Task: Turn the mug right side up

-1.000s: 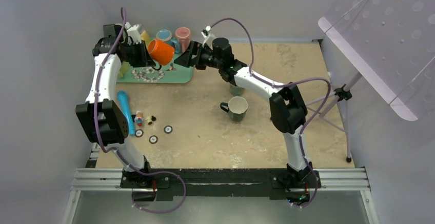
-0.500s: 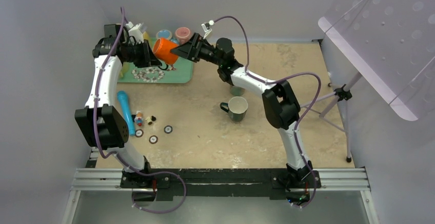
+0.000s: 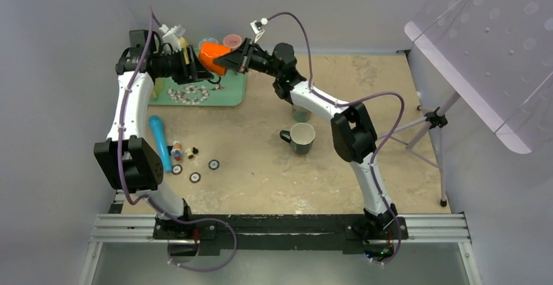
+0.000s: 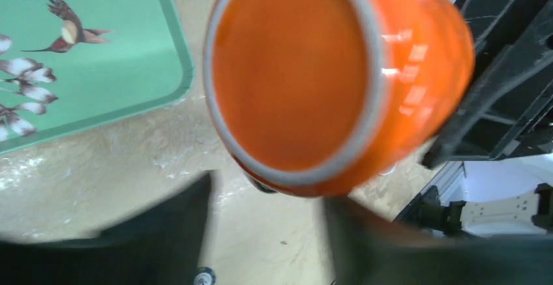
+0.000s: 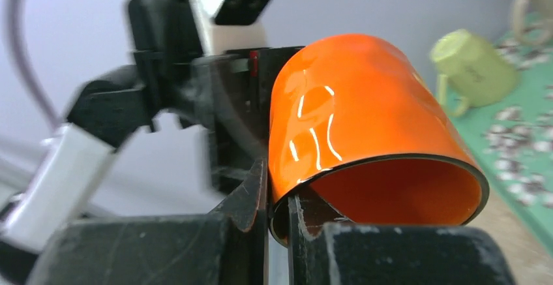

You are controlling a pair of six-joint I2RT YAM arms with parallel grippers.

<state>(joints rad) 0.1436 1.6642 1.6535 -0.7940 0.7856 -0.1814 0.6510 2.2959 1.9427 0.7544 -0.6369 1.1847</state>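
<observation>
The orange mug [image 3: 212, 57] hangs in the air above the back of the table, lying on its side over the green tray's right end. My right gripper [image 3: 229, 59] is shut on its rim: one finger inside the mouth, one outside [image 5: 277, 180], pinching the wall of the mug [image 5: 358, 115]. My left gripper [image 3: 193, 67] stands open at the mug's base end. In the left wrist view the mug's flat bottom [image 4: 293, 70] faces the camera and the two fingers [image 4: 182, 220] spread apart below it, not touching it.
A green patterned tray [image 3: 228, 96] lies at the back left with a pale green mug [image 5: 473, 70] on it. A grey-green mug [image 3: 301, 137] stands upright mid-table, a small cup [image 3: 300, 113] behind it. A blue tube [image 3: 160, 141] and small tokens [image 3: 195, 177] lie at the left.
My right gripper came in from the right and shut on the mug's rim. My left gripper, which held the mug, opened and let go. The mug shifted slightly toward the back.
</observation>
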